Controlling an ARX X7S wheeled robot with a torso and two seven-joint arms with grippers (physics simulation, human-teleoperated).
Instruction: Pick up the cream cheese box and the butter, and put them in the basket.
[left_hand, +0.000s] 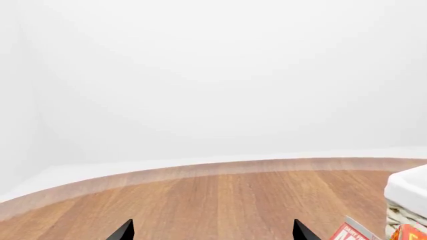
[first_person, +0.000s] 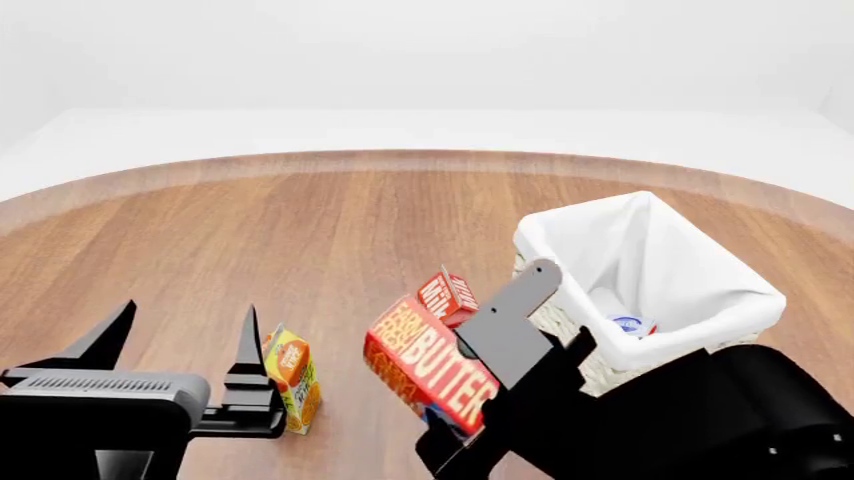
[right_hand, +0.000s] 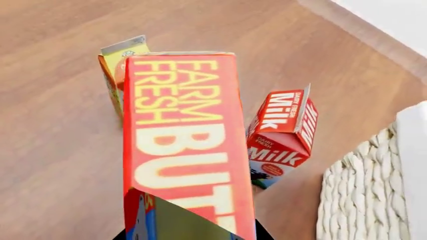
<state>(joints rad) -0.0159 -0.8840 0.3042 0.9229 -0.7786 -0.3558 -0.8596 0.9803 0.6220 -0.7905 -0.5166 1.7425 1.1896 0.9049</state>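
Presently the butter (first_person: 430, 362) is seen clamped in the right gripper (first_person: 497, 340), lifted off the table (first_person: 267, 230) and tilted, label facing up; it is held just beside the basket (first_person: 694, 310), on its left in head view, not yet over the rim. In the right wrist view the butter (right_hand: 181, 145) fills the centre, w/ a grey finger (right_hand: 180, 222) lying across its near end. The milk carton (first_person: 449, 295) is partly hidden behind the butter in head view; in the right wrist view it (right_hand: 281, 135) is seen upright on the table, between the butter and the wicker basket wall (right_hand: 363, 200). The juice carton (first_person: 291, 378) is seen standing on the table, close beside the left gripper (first_person: 180, 345), apart from it. Left gripper jaws are spread wide, nothing between them; its two fingertips (left_hand: 123, 231) are seen at the frame edge in the left wrist view, over bare wood. Cream cheese box (first_person: 630, 326) is seen inside the basket, low against the liner, only partly visible.
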